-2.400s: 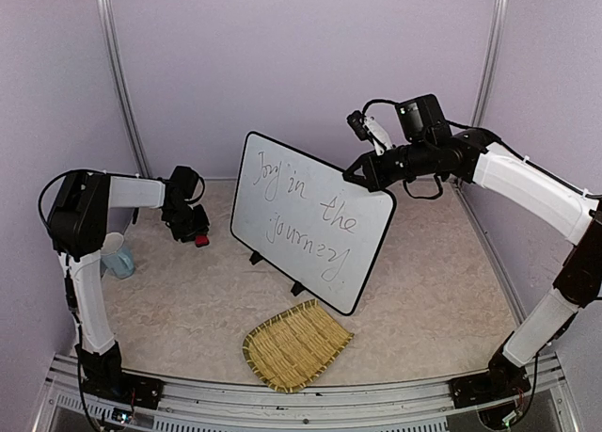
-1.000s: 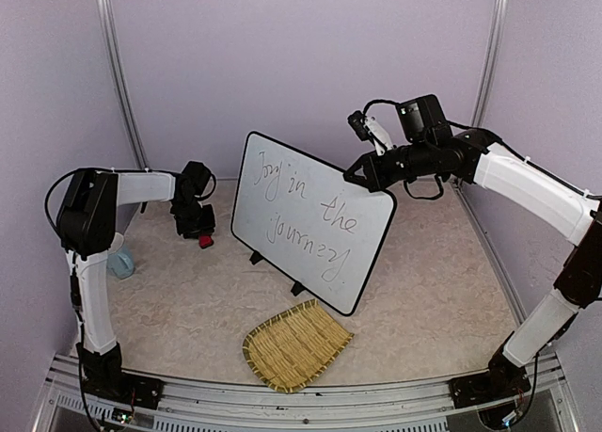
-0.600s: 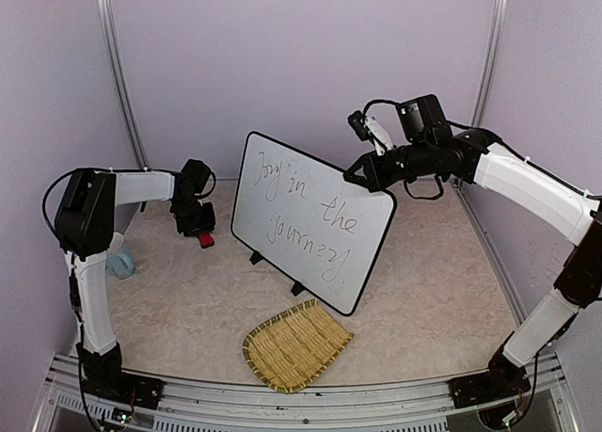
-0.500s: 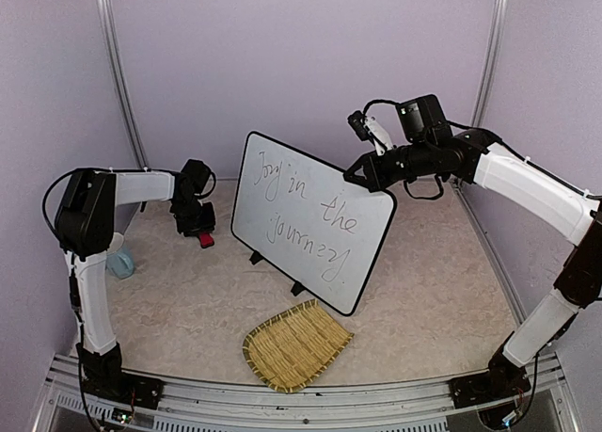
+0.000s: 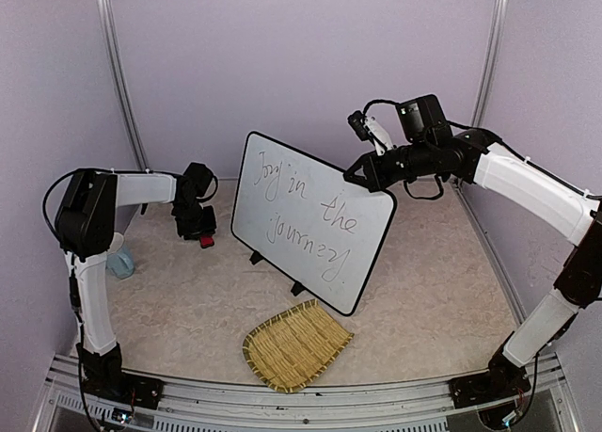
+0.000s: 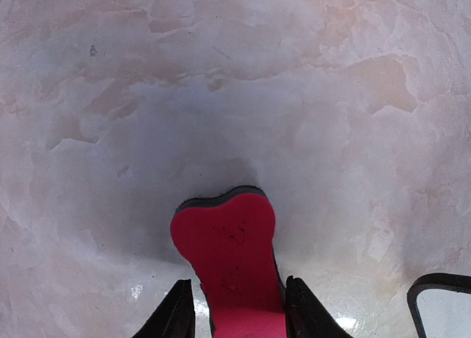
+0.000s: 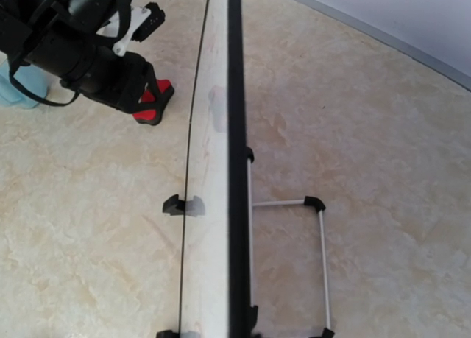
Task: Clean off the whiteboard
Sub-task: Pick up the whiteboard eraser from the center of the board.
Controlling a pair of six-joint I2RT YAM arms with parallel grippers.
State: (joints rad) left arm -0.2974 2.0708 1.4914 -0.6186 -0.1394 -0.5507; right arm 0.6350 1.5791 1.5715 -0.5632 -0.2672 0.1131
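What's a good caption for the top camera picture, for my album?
The right gripper pinches the whiteboard by its top edge while the left gripper is open around a red eraser beside it.

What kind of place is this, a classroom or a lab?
Likely a robot test cell: plain lilac walls and metal posts enclose the table, and two robot arms are bolted at its near edge.

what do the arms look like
The left arm and right arm have white shells, black joints and bases. The left gripper and right gripper are black; black cables loop near both wrists, and a white bracket tops the right one.
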